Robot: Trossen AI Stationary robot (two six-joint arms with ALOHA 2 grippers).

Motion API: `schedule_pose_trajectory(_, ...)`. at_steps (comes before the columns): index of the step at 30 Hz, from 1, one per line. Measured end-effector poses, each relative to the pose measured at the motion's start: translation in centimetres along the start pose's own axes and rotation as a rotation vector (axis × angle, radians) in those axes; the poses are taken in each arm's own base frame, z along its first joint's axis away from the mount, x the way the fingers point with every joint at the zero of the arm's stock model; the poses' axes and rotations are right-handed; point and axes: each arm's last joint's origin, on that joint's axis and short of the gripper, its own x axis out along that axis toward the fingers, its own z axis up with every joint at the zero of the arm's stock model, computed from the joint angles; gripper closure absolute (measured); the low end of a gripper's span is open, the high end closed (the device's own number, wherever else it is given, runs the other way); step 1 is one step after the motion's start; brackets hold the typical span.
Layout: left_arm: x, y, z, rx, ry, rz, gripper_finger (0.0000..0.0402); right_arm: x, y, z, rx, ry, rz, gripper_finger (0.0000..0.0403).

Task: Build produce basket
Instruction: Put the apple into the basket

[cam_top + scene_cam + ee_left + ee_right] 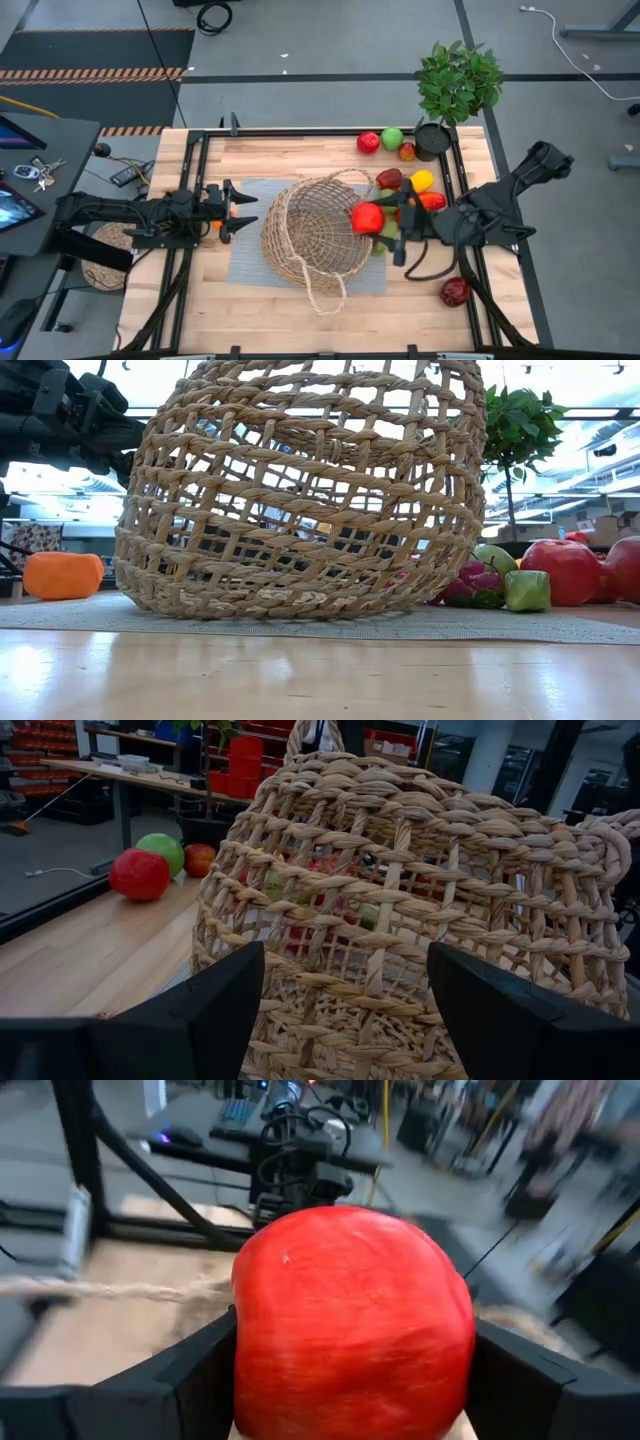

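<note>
The big basket point(300, 490) stands upright on a mat point(300, 622), red apple point(568, 570) and green fruit point(527, 590) beside it.

Plant: I see a leafy potted plant point(455, 95) at the surface's far right corner.
Mat: grey mat point(250, 265) mid-surface.
Keys: on my side desk point(40, 172).

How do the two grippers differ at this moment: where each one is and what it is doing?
The right gripper is shut on a red apple at the basket's open mouth; the left gripper is open and empty.
The right gripper is among the produce on the basket's right; the left gripper is at the basket's woven side, on the left.
Shared: both point inward at the upright basket.
</note>
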Motion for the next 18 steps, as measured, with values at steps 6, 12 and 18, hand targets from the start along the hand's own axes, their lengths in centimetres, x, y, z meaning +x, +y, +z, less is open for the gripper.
schedule_pose_trajectory(6,0.0,0.0,0.0,0.000,0.000,0.000,0.0115,2.6,1.1,-0.3,-0.480,0.011,-0.060,0.0094)
schedule_pose_trajectory(12,0.0,0.0,0.0,0.000,0.001,0.000,0.0115,5.0,1.7,-1.2,-0.875,0.088,-0.128,0.0094)
schedule_pose_trajectory(18,0.0,0.0,0.0,0.000,0.000,0.000,0.0115,6.8,1.7,-1.4,-1.070,0.119,-0.179,0.0094)
